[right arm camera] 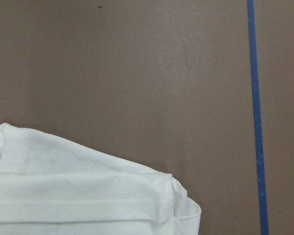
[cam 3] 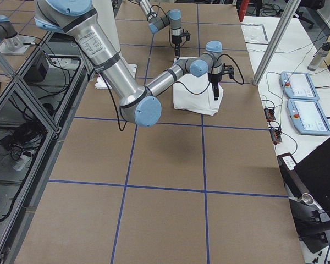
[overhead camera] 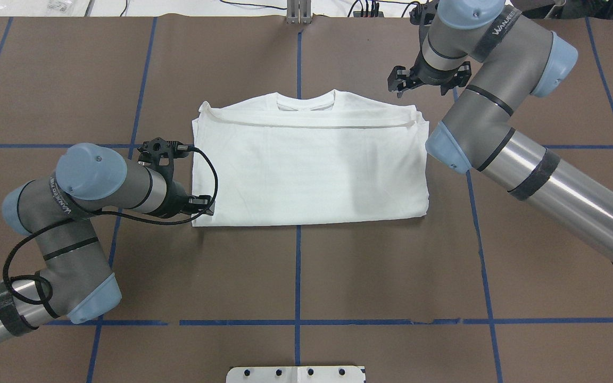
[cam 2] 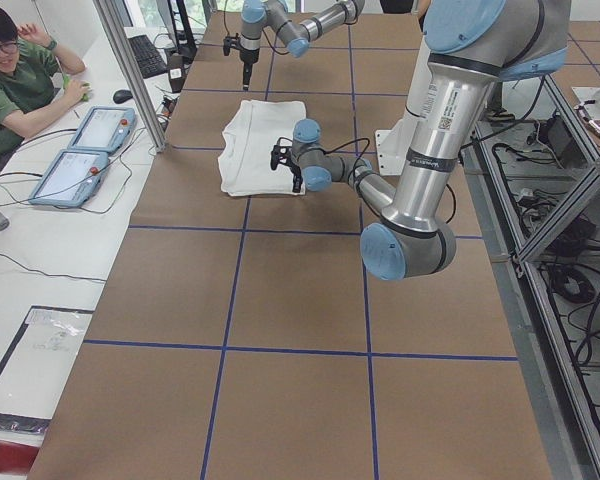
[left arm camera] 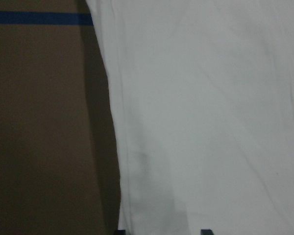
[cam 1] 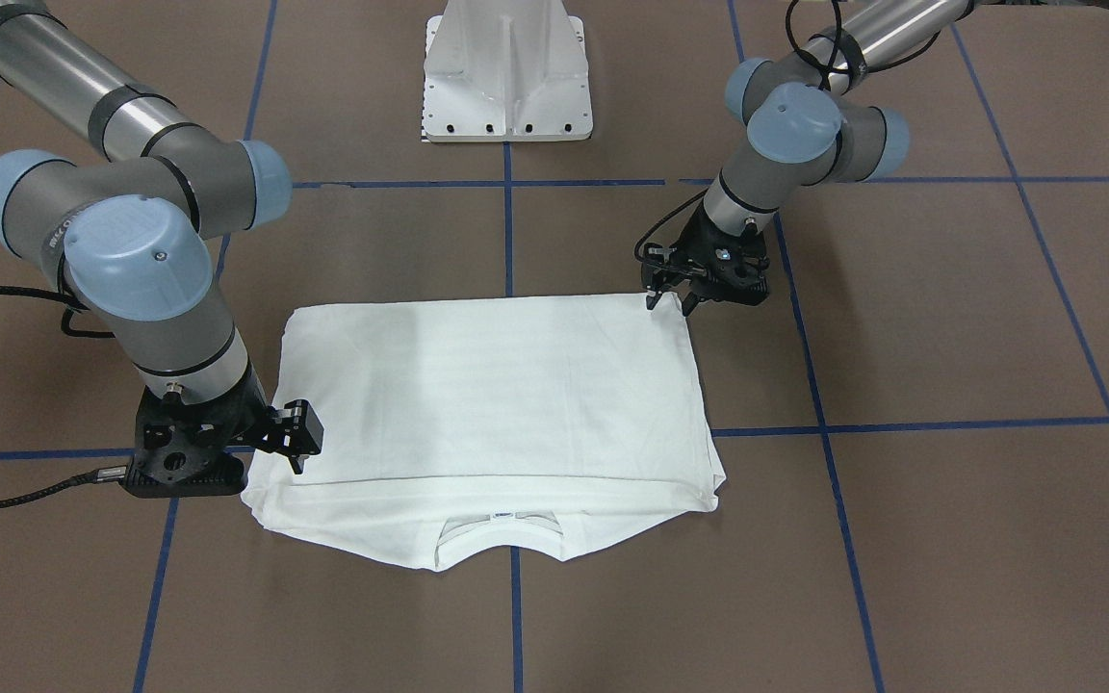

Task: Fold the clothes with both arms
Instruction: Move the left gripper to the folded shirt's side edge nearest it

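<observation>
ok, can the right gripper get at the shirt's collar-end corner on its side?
Probably yes. The right gripper hangs right at that corner of the T-shirt, with nothing between them; the left gripper is off at the diagonal corner.

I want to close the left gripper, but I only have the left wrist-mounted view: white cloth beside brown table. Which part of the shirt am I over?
Observer: The left gripper is open at the T-shirt's corner nearest the robot, on the robot's left side.
Operator: Where is the collar from there?
Observer: The collar lies in the middle of the opposite long edge, the one farthest from the robot.
Operator: And the other arm?
Observer: The right gripper hangs by the diagonally opposite corner, on the collar side. It does not touch the cloth.
</observation>
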{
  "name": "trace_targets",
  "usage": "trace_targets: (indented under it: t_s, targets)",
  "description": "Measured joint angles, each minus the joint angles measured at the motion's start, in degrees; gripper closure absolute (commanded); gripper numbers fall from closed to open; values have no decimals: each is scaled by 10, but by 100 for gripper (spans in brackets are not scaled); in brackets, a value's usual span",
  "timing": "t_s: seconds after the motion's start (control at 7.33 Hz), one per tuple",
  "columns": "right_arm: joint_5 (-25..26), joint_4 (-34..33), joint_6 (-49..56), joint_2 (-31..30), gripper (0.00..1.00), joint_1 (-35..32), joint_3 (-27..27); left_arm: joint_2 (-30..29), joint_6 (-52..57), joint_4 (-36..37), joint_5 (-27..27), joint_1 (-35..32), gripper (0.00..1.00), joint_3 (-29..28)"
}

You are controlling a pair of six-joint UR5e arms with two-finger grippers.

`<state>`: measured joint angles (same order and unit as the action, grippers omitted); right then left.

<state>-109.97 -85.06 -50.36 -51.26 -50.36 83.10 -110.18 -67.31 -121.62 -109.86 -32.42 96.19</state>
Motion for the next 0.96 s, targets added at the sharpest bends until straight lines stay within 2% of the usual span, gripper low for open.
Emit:
trace_targets:
  t_s: [0.14,0.27,0.41,0.55,0.96]
  targets:
    - [0,0,0,-2,0,0,0,0,0,0,0,3,49,-1]
    - [-1,0,0,-3,0,0,0,0,0,0,0,6,58,-2]
    - [-1,0,0,-4,0,0,0,0,-1,0,0,9,83,-4]
    - [-1,0,0,-4,0,0,0,0,-1,0,0,10,100,-4]
    - [-1,1,0,-4,0,0,0,3,-1,2,-1,10,100,3]
